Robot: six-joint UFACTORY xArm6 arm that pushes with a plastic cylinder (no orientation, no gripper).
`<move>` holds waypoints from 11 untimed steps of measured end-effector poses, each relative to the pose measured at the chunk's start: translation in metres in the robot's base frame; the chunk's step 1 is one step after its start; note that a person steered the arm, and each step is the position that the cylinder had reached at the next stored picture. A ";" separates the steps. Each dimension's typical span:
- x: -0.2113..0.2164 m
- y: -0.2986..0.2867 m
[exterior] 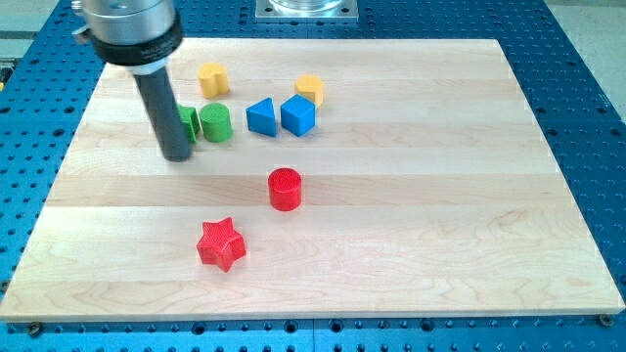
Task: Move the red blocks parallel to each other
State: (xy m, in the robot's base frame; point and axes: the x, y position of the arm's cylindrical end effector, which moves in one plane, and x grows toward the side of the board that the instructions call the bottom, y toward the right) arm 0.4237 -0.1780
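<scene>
A red cylinder (285, 188) stands near the board's middle. A red star block (221, 243) lies below and to the left of it, toward the view's bottom. My tip (177, 154) rests on the board at the upper left, well left of and above the red cylinder. The rod stands just in front of a green block (188, 123) and partly hides it.
A green cylinder (215, 122), a blue triangle (261, 116) and a blue cube (298, 115) sit in a row right of my tip. Two yellow blocks, one (212, 78) and another (310, 90), lie above them. The wooden board (440, 196) sits on a blue perforated table.
</scene>
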 end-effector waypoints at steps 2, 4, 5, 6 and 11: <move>0.047 0.025; 0.051 0.140; 0.048 0.129; 0.075 0.099; 0.135 0.090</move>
State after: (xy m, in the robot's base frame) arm 0.5583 -0.0880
